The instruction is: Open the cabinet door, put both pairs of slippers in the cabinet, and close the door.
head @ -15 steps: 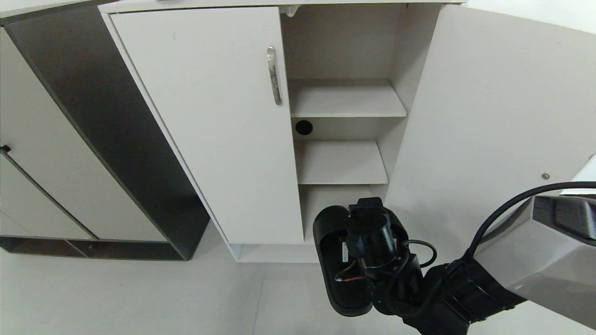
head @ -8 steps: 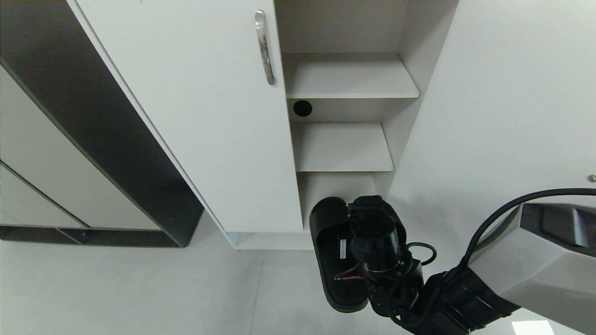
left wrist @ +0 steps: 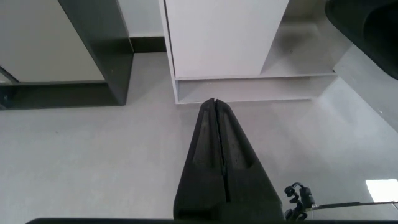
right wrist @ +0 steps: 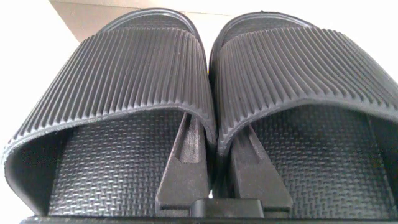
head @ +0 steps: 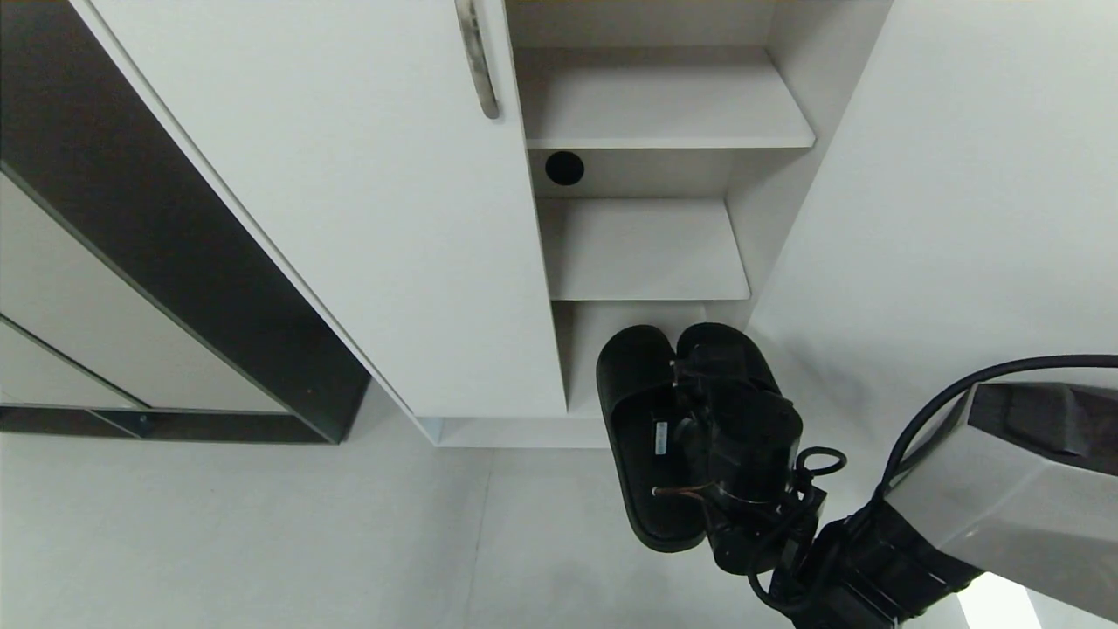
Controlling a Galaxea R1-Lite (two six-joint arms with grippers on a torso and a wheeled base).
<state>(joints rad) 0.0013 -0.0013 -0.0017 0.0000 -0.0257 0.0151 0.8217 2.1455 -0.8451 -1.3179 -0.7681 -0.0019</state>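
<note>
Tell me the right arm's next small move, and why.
Probably a short push forward into the cabinet's bottom compartment. The right hand is shut on the black slippers, pinching their inner walls together. Their toes point at that compartment's opening, beside the open door, so a small advance should slide them inside.

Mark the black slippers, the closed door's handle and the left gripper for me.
black slippers (head: 636, 380): head view, strap of the slipper on the robot's left.
door handle (head: 476, 61): head view, middle of the metal bar.
left gripper (left wrist: 214, 102): left wrist view, where its fingertips meet.
</note>
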